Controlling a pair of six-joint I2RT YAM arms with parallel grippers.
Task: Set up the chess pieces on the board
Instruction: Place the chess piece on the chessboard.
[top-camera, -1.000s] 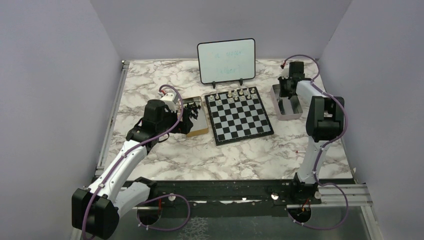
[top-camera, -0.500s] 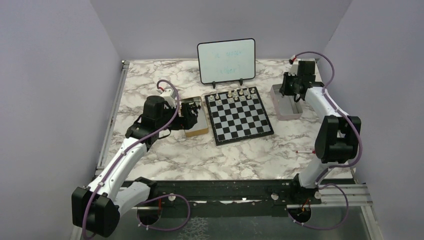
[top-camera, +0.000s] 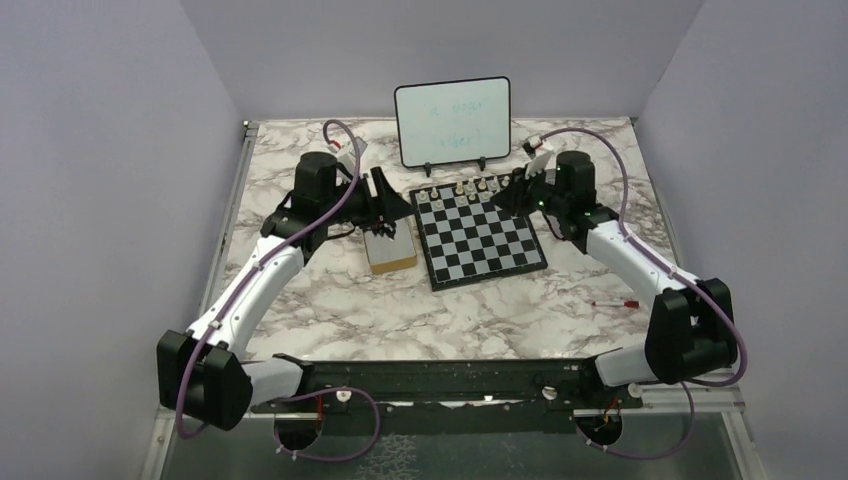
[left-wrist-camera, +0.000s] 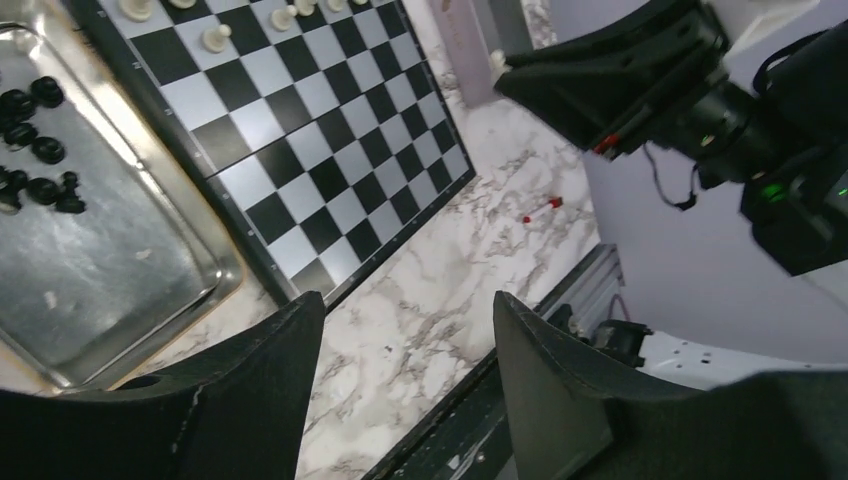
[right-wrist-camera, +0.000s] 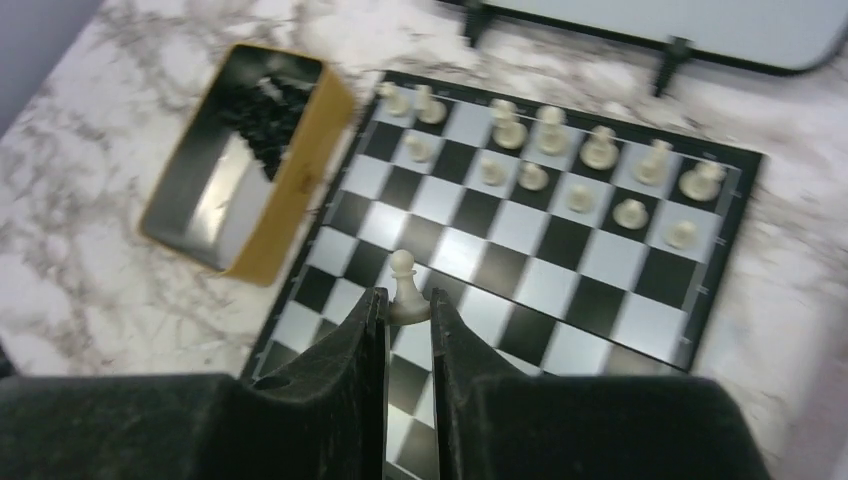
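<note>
Overhead, the right claw (right-wrist-camera: 408, 305) is clamped on a white pawn (right-wrist-camera: 402, 272), held above the board (top-camera: 482, 240) near its 1 o'clock corner in the top view. The left claw (left-wrist-camera: 405, 305) has its fingers apart with nothing between them, over the 12 o'clock end of the tin (top-camera: 392, 252), which sits just beside the board at 9 o'clock. Other white pieces (right-wrist-camera: 550, 150) stand in two rows along the board's 12 o'clock edge. Black pieces (left-wrist-camera: 35, 150) lie heaped in the tin. A whiteboard (top-camera: 452, 122) stands on the marble tabletop (top-camera: 450, 320) at the board's 12 o'clock, and a red marker (top-camera: 613, 303) lies at 4 o'clock.
</note>
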